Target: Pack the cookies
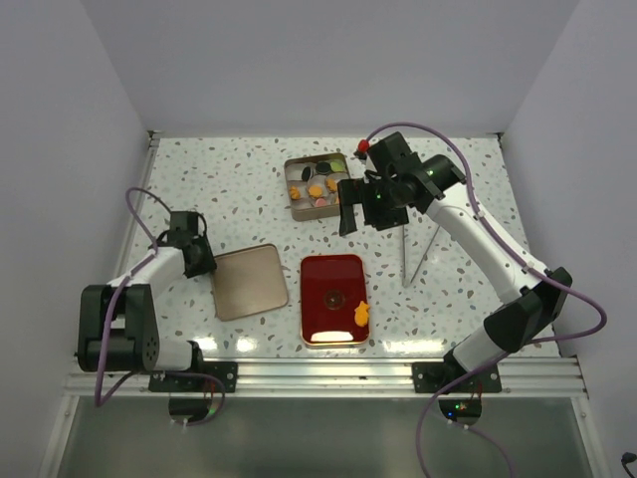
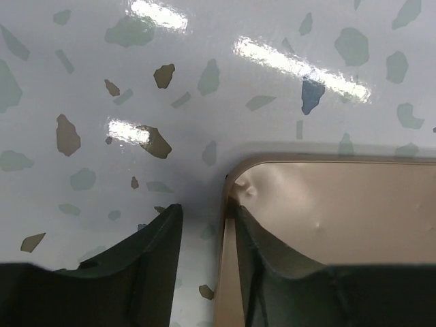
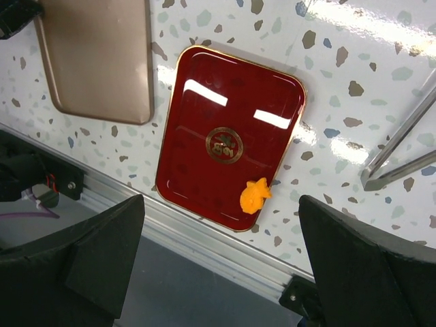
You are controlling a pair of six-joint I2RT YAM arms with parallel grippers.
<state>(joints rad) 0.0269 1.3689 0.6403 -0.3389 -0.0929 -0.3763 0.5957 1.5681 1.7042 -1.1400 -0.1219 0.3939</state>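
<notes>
You have most cookies (image 1: 317, 191) in the tin (image 1: 290, 189), one orange cookie (image 1: 361, 314) on the tray (image 1: 333, 274). The left gripper (image 2: 204, 218) is closing on the lid (image 1: 249, 282) edge, and the right gripper (image 3: 221, 204) is spread wide.

Red tray, middle: a round gold emblem (image 3: 224, 144) sits at the centre of the red tray (image 3: 204, 95), which lies at the near side of the table.
Emblem, right wrist view: a ring with small gold marks inside it, too small and blurred to make out as letters or numbers.
Emblem, top view: only a faint dot.
Readable text: none.
</notes>
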